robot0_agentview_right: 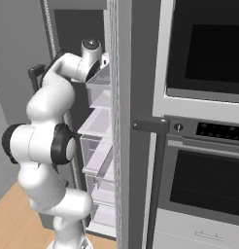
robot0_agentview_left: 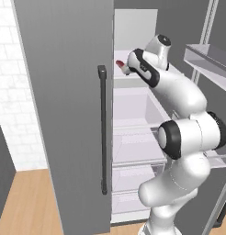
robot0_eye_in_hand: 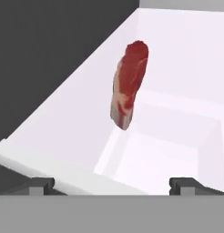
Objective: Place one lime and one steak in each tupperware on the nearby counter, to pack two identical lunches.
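The white arm rises from the lower right of the left base view, bends at a dark-banded elbow around the middle right, then reaches up and leftward into the open fridge [robot0_agentview_left: 133,114], its wrist ending near the upper middle of the frame. In the right base view the same arm climbs from the lower left and hooks over toward the fridge's shelves at the upper left, just beside the tall grey door edge.

In the hand view the gripper [robot0_eye_in_hand: 113,184] has its two dark fingertips [robot0_eye_in_hand: 41,184] spread far apart at the bottom corners, as wide as they go, with nothing between them.

The steak [robot0_eye_in_hand: 129,84] sits in the upper middle of the hand view, a long slab standing on edge on the white fridge shelf [robot0_eye_in_hand: 177,91]. It is deep red, with paler, pinkish-white fat toward its lower end. It is well apart from the fingertips. In the left base view a small red bit of the steak [robot0_agentview_left: 119,63] peeks out just left of the wrist, on the upper shelf.
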